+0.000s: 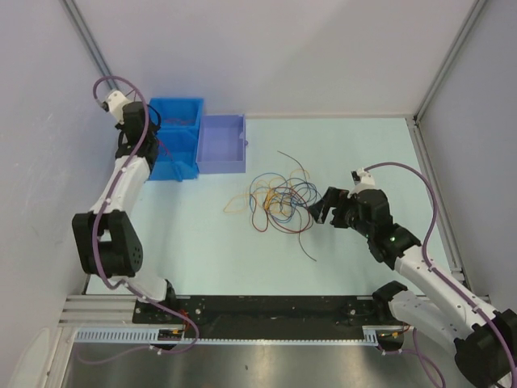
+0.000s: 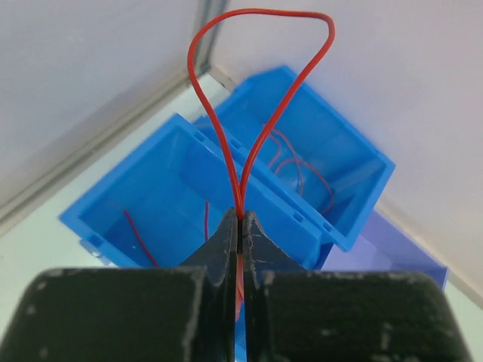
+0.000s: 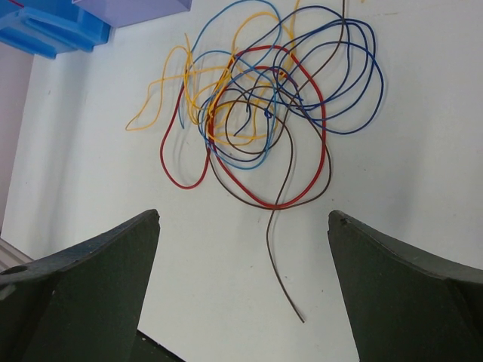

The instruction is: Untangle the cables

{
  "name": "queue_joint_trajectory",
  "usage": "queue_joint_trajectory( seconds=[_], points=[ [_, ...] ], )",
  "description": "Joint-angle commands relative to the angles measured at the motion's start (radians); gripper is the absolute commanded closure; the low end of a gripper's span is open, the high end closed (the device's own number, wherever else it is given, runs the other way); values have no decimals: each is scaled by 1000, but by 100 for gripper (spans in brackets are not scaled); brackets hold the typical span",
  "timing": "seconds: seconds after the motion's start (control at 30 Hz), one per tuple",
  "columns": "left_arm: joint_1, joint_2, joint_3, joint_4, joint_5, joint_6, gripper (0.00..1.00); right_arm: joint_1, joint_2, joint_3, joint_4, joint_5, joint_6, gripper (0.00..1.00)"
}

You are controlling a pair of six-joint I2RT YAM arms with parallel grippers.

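At the far left corner of the worktop (image 1: 202, 250), the left gripper (image 2: 240, 219) is pinched tight on a single red cable (image 2: 264, 10). The cable stands up from the jaws as a tall narrow loop that holds its own shape, so it looks springy, not limp, and very light. Directly beneath it are two blue bins (image 2: 151, 196), both with red strands (image 2: 302, 166) lying in them, and a purple bin (image 1: 220, 168) stands touching them on the right. Toward the middle of the worktop lie the remaining cables (image 3: 256, 113), a loose flat nest of yellow, blue, red, dark blue and brown curls crossing over one another. They are thin and smooth, likely to slip through a shallow pinch, and pulling one may drag its neighbours along. The right gripper (image 3: 243, 219) hovers just beside the right side of the nest, jaws spread wide and holding nothing. The easiest hold looks to be the brown cable (image 3: 281, 279): its free tail runs out of the pile toward the gripper and lies alone on bare surface, so it could be pinched near the end and drawn out slowly.
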Motion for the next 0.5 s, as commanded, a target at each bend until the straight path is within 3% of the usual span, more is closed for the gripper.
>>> queue_joint_trajectory(
  seconds=[0.0,0.17,0.33,0.47],
  points=[
    [7,124,132,-62,112,-55,100,-1,8,-1,43,-5,-11,2],
    [21,245,229,-201,179,-125,100,0,10,-3,41,-2,-11,2],
    [69,270,146,-128,394,-254,100,0,13,-15,51,1,-13,2],
    [73,299,146,-157,402,-288,100,-3,24,-15,58,-7,-18,2]
  ],
)
